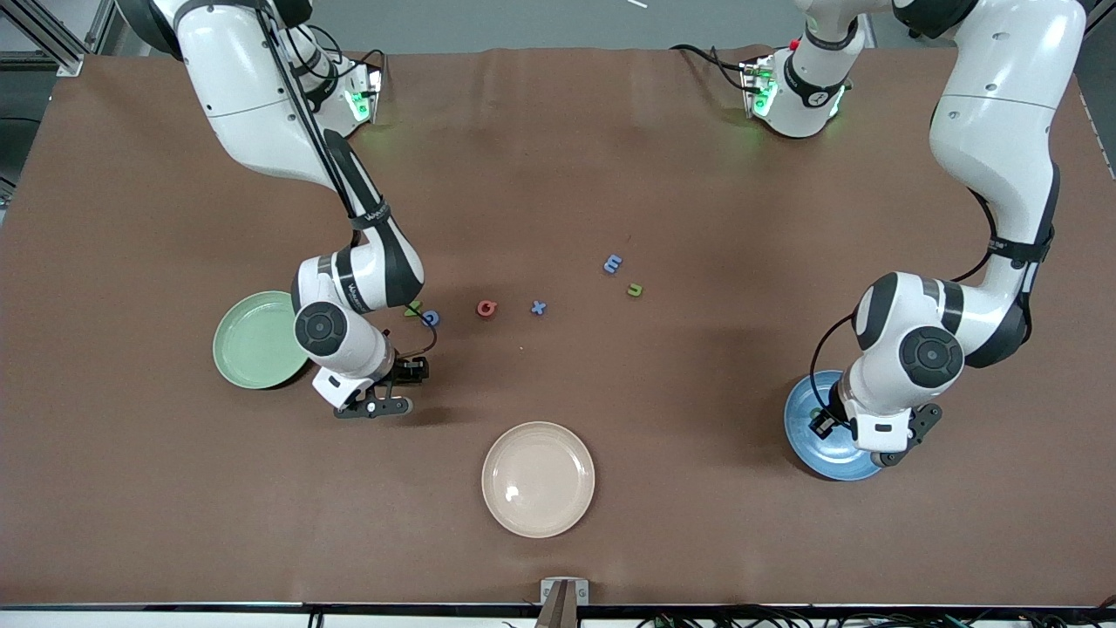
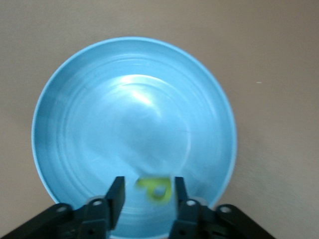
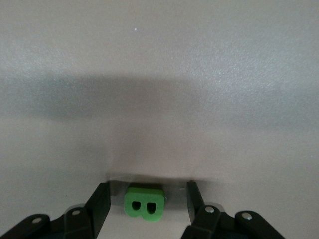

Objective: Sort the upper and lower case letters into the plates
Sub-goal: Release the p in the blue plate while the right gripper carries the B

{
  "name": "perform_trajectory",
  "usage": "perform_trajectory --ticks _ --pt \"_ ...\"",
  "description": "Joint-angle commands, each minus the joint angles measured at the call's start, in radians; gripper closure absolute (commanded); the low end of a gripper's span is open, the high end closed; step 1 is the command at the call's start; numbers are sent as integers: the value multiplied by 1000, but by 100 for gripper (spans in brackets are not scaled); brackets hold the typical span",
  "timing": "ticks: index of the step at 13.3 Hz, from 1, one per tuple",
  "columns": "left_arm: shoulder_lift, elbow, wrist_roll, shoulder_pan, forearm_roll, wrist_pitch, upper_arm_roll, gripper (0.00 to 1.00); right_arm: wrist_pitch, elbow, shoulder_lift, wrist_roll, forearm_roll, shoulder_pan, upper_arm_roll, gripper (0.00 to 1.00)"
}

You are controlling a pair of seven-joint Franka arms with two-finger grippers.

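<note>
My left gripper [image 1: 881, 436] hangs open over the blue plate [image 1: 804, 436]. In the left wrist view a blurred yellow-green letter [image 2: 155, 188] shows between the open fingers [image 2: 148, 180], over the blue plate's [image 2: 99, 124] floor near its rim. My right gripper [image 1: 362, 399] is low over the table beside the mint green plate [image 1: 253, 344], which holds nothing. In the right wrist view it is open [image 3: 147, 186] around a green B [image 3: 144, 203], with a gap on each side. Several letters lie in a loose row mid-table: green [image 1: 413, 308], blue [image 1: 431, 318], red [image 1: 486, 308], blue x [image 1: 539, 307].
A blue letter [image 1: 613, 263] and a green n [image 1: 635, 290] lie a little farther from the front camera, toward the left arm's end. A cream-beige plate [image 1: 538, 478] sits near the table's front edge, mid-table.
</note>
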Motion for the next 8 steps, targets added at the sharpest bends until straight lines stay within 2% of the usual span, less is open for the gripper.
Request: perform_trajectory --ticks 1,2,3,6,8 --pt "-17 -38 16 22 23 -2 -7 0 -8 -7 0 2 24 -2 7 38" --pt "-31 -41 -4 18 20 -13 -17 0 -12 -7 0 2 24 0 7 41" --pt "-46 -42 -6 12 16 -45 -37 0 -14 -7 -1 2 24 1 7 48" --pt "-58 -36 -76 9 10 -166 -164 0 -12 -7 -1 0 24 3 7 69" --pt "-57 -42 -154 0 10 -173 -241 1 -12 -7 -1 0 24 4 7 77"
